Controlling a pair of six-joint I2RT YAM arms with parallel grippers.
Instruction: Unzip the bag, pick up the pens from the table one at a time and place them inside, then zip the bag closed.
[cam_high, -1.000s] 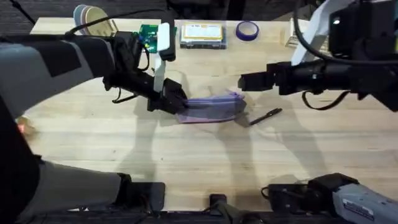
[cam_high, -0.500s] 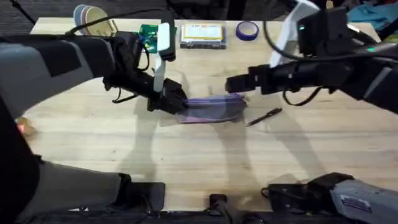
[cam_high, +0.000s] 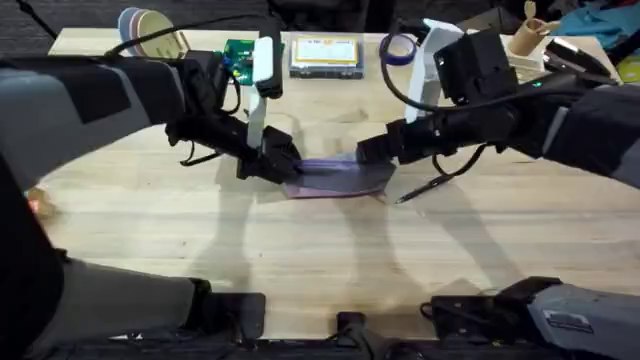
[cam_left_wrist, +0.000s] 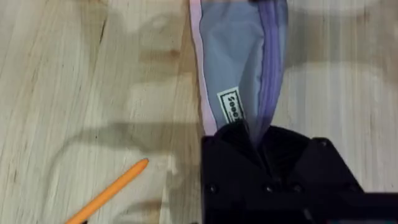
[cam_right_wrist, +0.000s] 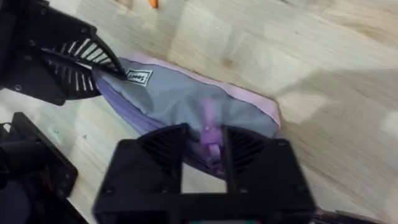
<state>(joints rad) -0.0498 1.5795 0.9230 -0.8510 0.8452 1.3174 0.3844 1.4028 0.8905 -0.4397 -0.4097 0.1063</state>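
Observation:
The lavender bag (cam_high: 338, 177) lies mid-table with its zipper closed. My left gripper (cam_high: 284, 164) is shut on the bag's left end; in the left wrist view the fabric (cam_left_wrist: 239, 74) runs into the pinched fingers (cam_left_wrist: 256, 135). My right gripper (cam_high: 369, 151) is at the bag's right end, open, and its fingers straddle the purple pull tab (cam_right_wrist: 210, 132). The black pen (cam_high: 424, 188) lies on the table (cam_high: 320, 260) just right of the bag. The orange pen (cam_left_wrist: 107, 195) lies beside the bag near my left gripper, and my left arm hides it in the overhead view.
Along the far edge sit a stack of plates (cam_high: 148, 30), a green item (cam_high: 238, 56), a yellow-lidded box (cam_high: 324, 55) and a purple tape roll (cam_high: 397, 47). A cup of utensils (cam_high: 527, 36) stands at the far right. Bare wood stretches in front of the bag.
My right arm has swung left and lowered until its gripper reached the bag's right end at the pull tab. The left gripper, bag and black pen have stayed put.

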